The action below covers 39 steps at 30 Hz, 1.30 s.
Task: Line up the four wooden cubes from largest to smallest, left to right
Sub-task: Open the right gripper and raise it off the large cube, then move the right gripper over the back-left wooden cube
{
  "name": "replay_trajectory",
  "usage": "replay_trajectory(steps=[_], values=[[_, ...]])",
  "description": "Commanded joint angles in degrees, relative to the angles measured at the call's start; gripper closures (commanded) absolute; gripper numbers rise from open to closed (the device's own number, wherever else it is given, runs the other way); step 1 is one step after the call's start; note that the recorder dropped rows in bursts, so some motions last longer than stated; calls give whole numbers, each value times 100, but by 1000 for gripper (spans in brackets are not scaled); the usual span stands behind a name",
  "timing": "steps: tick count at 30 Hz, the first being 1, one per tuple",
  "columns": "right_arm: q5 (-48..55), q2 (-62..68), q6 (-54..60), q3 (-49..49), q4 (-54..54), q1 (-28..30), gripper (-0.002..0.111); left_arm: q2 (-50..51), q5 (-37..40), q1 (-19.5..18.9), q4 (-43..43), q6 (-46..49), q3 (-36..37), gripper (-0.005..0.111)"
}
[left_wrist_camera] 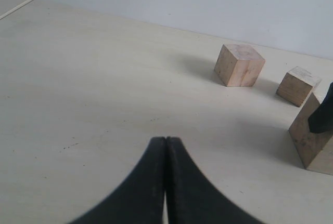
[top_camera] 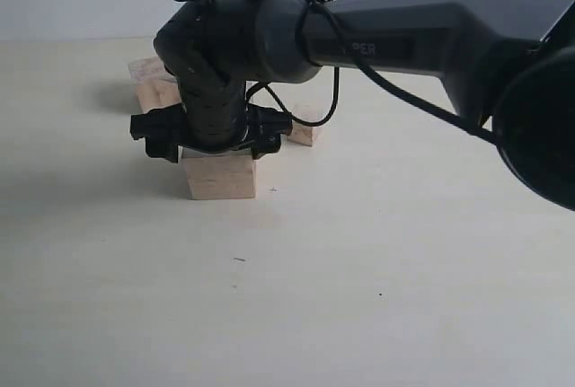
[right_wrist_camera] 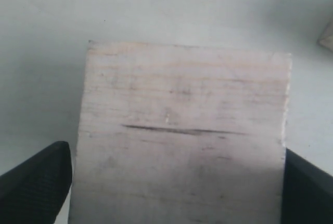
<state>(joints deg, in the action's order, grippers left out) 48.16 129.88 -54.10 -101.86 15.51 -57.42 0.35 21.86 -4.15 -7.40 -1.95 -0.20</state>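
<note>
The largest cube [top_camera: 220, 178] is sitting flat on the pale surface [top_camera: 377, 270]. The thin dark slit [right_wrist_camera: 182, 130] on its top face is running across from one finger toward the other in the right wrist view. The right arm [top_camera: 422, 32] is reaching across to this cube from the right of the exterior view, and the right end effector [top_camera: 216, 148] is hanging straight down over the cube's top. It is standing spread wide, with one black finger [right_wrist_camera: 36, 187] flanking each side of the cube near its upper edges. Each pad is showing right at the cube's edge, but the pads are not pressing the wood.

A middle-sized cube [top_camera: 153, 83] is resting on the surface beyond the largest cube and off to its left in the exterior view, partly hidden by the arm's wrist. A smaller cube [top_camera: 304, 133] is lying beyond the largest cube on its right, near it but not touching.

The left end effector [left_wrist_camera: 165, 142] is pointing over bare surface, well apart from the largest cube. Its two dark fingers are pressed together tip to tip, with only a hairline seam showing between them. In its camera the largest cube is showing at the picture's edge, with one finger of the right end effector at its upper side.
</note>
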Motion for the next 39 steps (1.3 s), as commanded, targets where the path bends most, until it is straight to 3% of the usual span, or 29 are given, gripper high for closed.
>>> replay_trajectory(steps=[1,16,24,34,39], values=[[8,-133,8,-35,-8,5,16,-35,-83,14,-5,21,20,107],[305,-952,162,-35,164,5,16,-35,-83,14,-5,21,20,107],[-821,-1393,517,-35,999,5,16,-35,-83,14,-5,21,20,107],[-2616,-1000,1066,-70,1637,146,16,-35,-83,14,-5,21,20,107],[-2728,-477,1066,-533,1827,349,16,-35,-83,14,-5,21,20,107]])
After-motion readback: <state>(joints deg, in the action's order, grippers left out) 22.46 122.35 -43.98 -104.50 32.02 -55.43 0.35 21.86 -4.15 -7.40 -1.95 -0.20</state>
